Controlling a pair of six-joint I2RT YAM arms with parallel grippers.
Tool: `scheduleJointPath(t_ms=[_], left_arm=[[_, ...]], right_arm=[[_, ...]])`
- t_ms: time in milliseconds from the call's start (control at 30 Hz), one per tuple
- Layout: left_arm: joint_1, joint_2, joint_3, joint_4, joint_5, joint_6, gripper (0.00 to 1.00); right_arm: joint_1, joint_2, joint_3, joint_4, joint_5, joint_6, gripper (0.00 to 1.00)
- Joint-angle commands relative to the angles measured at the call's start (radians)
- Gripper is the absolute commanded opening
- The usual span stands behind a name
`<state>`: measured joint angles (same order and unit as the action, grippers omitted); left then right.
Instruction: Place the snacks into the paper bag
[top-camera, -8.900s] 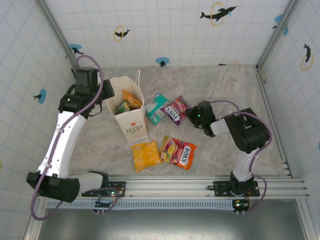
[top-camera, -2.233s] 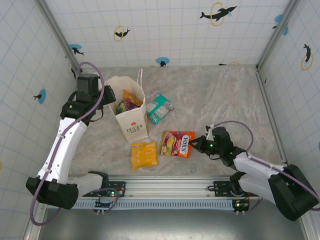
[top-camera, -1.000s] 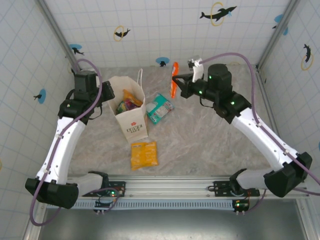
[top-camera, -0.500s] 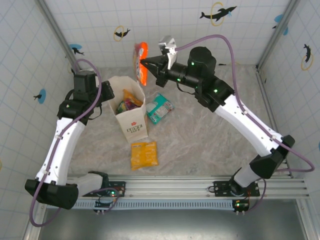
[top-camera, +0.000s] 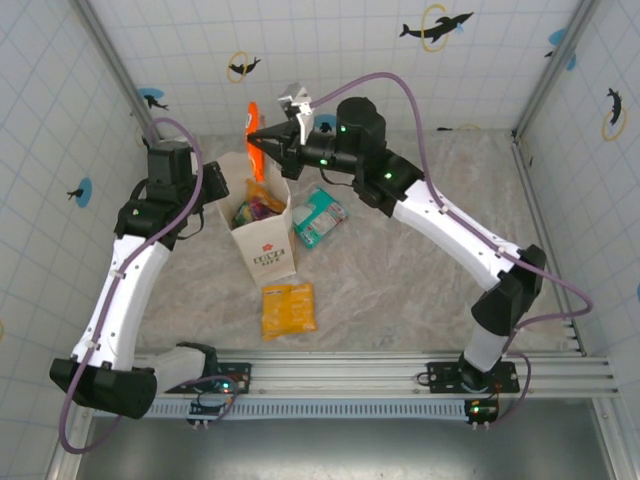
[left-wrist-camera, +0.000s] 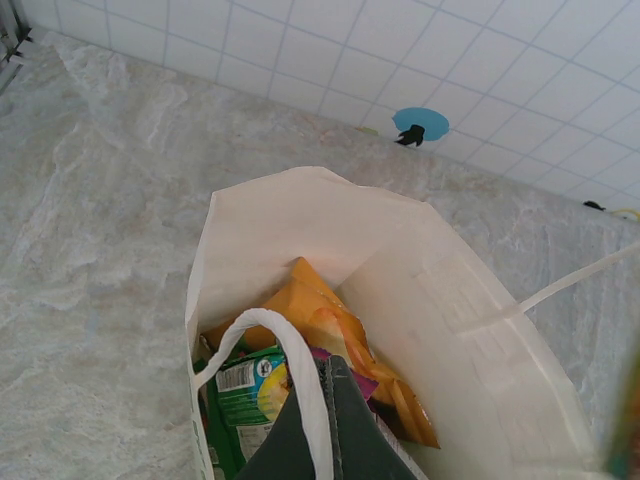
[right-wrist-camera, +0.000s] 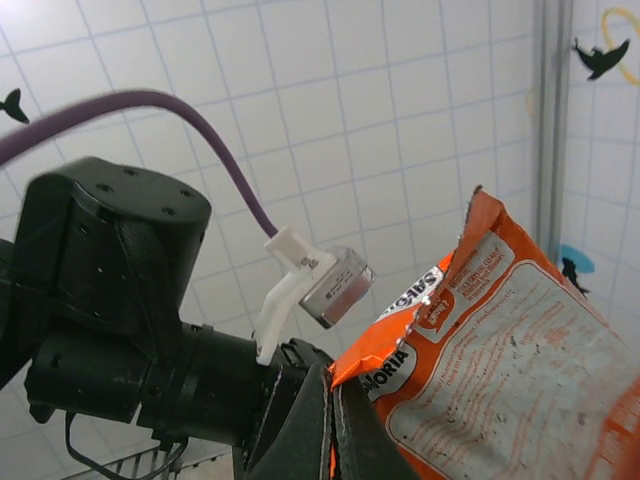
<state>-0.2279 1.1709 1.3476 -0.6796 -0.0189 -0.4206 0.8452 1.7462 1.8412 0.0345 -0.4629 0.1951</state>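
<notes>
While the right arm reaches across the table from the right, its gripper (top-camera: 257, 141) is clamped about midway along an orange snack packet (top-camera: 257, 166), which hangs edge-on over the far rim of the white paper bag (top-camera: 268, 256); the right wrist view shows the closed fingers (right-wrist-camera: 325, 425) pinching the packet's torn orange edge (right-wrist-camera: 500, 340). The bag stands upright left of centre on the marble table (top-camera: 430, 250), mouth open. The left gripper (top-camera: 212, 192) sits at the bag's left rim, fingers (left-wrist-camera: 322, 430) shut, a white cord handle (left-wrist-camera: 292, 355) looping across them; whether paper is pinched cannot be told. Inside lie an orange-yellow packet (left-wrist-camera: 325, 315) against the far wall and a green packet (left-wrist-camera: 240, 385) nearer the left wall, the right side of the mouth open. A teal packet (top-camera: 318, 215) lies just beside the bag's right wall, a second orange-yellow packet (top-camera: 288, 308) near its front edge
</notes>
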Motion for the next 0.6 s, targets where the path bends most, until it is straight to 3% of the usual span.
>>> scheduleJointPath(t_ms=[0,567], left_arm=[[0.006,-0.014,0.027,0.003,-0.01,-0.005,0.0],[0.004,-0.016,0.014,0.008,-0.008,-0.005,0.0]], right_arm=[[0.009,0.024,0.057,0.09,-0.032,0.025,0.0],[0.012,0.137,0.059,0.091,-0.072,0.091,0.0]])
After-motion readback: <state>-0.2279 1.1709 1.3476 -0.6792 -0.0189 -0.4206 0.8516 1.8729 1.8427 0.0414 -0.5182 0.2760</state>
